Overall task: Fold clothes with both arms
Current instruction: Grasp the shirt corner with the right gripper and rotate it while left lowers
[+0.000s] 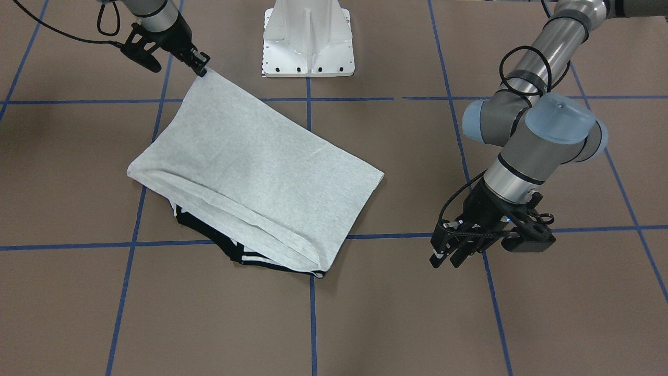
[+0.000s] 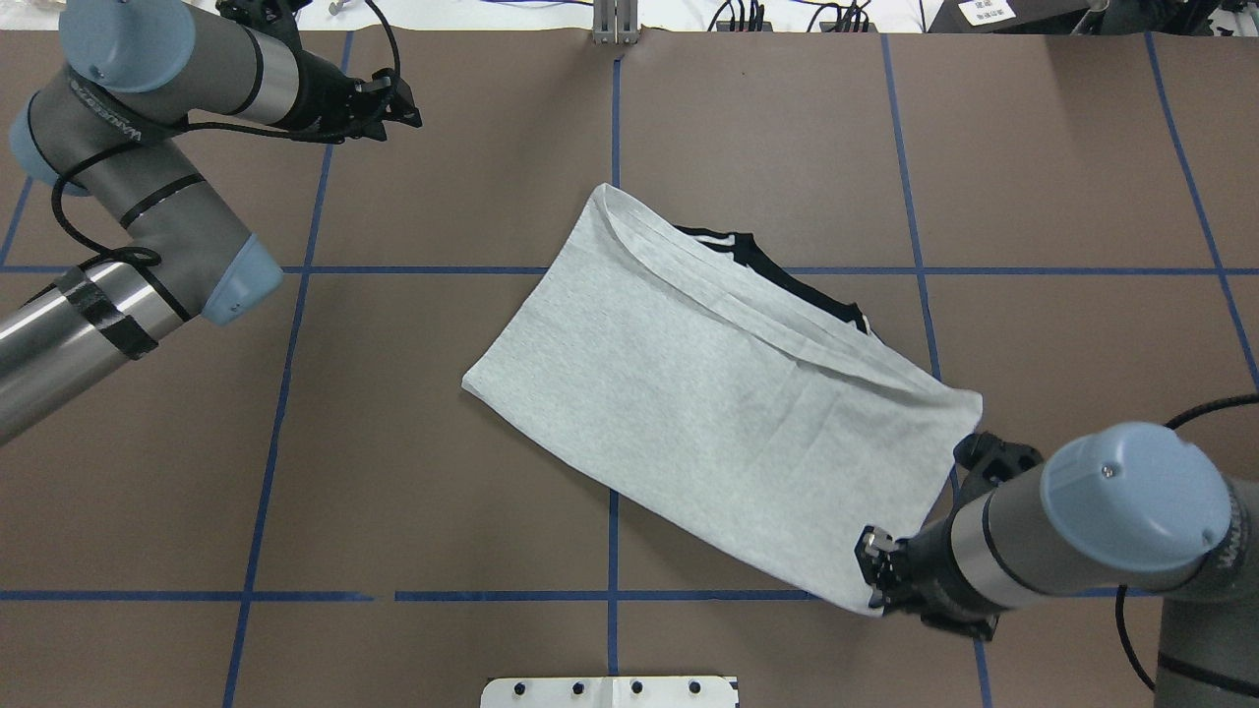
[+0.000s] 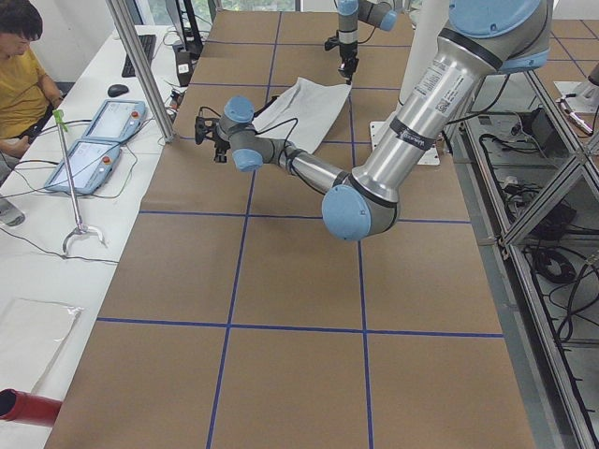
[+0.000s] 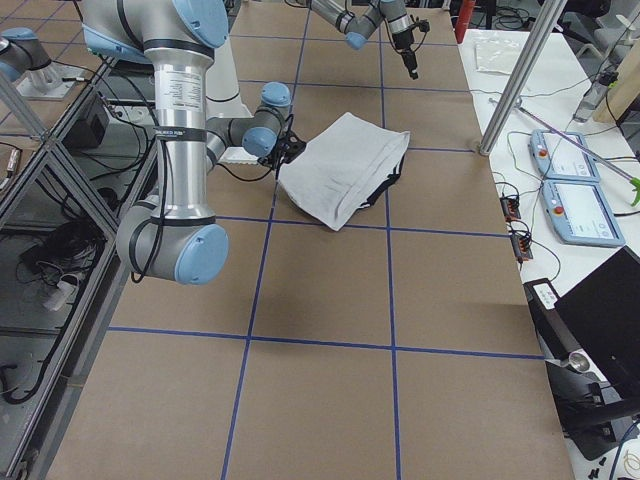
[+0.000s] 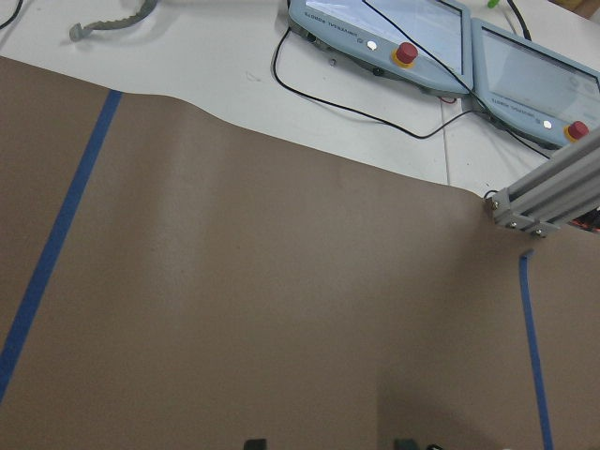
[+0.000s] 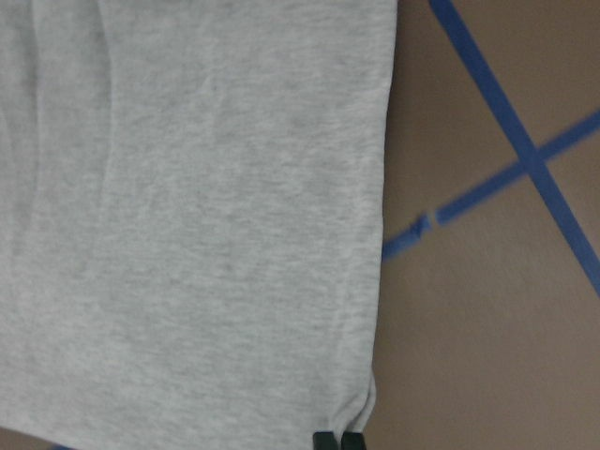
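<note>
The grey T-shirt [image 1: 255, 167] [image 2: 708, 393] lies folded on the brown table, slanted across the middle. Its black collar and striped trim [image 1: 209, 232] [image 2: 787, 285] peek out from under one long edge. My right gripper [image 1: 202, 70] [image 2: 873, 575] is shut on one corner of the shirt. In the right wrist view the fingertips [image 6: 325, 439] are pressed together at the cloth's corner [image 6: 361, 403]. My left gripper [image 1: 443, 261] [image 2: 408, 103] hovers over bare table well away from the shirt. It is open, and the left wrist view shows its two tips [image 5: 253, 442] apart with nothing between them.
The white pedestal base [image 1: 308, 47] [image 2: 610, 693] stands at the robot's edge of the table. Blue tape lines [image 1: 313, 313] grid the brown surface. Two teach pendants [image 5: 375, 37], an aluminium post [image 3: 140, 65] and a seated person [image 3: 23, 75] are beyond the far edge.
</note>
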Available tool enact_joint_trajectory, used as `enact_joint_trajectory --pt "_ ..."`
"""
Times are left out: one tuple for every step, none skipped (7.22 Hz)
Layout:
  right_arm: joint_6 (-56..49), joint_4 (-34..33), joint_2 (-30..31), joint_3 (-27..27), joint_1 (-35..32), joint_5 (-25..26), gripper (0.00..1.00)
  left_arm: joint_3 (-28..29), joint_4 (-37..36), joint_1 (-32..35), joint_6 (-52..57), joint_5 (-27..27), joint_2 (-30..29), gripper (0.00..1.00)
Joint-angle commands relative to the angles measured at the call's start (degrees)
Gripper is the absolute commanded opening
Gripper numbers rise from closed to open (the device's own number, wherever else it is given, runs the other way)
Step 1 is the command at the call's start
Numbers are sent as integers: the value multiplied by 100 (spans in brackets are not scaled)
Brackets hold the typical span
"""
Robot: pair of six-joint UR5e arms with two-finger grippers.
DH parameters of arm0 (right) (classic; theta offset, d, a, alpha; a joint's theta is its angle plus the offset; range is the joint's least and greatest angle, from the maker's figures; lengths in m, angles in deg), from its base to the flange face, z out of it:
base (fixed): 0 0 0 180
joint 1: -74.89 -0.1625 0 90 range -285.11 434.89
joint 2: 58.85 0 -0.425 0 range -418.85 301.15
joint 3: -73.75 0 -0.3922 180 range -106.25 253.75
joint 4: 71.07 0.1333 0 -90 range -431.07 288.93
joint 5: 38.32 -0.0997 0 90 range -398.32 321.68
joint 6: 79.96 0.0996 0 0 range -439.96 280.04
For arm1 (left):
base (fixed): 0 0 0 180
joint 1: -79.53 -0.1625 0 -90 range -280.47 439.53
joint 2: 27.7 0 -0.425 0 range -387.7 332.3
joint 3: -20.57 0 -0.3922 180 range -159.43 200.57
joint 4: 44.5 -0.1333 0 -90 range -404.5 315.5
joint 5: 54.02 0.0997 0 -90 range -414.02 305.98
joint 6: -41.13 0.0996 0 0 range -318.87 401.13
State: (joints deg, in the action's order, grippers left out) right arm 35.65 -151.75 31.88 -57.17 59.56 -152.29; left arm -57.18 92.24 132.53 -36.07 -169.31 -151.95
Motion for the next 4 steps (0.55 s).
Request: enact_joint_trajectory --pt "313 -35 86 -223 993 -126 0 -597 -50 -262 -898 -371 241 55" --pt "348 -35 138 -223 1180 -91 99 -1124 -59 -560 -1233 -372 660 57" --pt "375 -35 104 -214 1095 -73 100 -1564 -112 -833 -1715 -363 943 61" --pt "366 -35 69 -197 528 -64 100 -1908 -217 -1297 -2207 -311 1207 66"
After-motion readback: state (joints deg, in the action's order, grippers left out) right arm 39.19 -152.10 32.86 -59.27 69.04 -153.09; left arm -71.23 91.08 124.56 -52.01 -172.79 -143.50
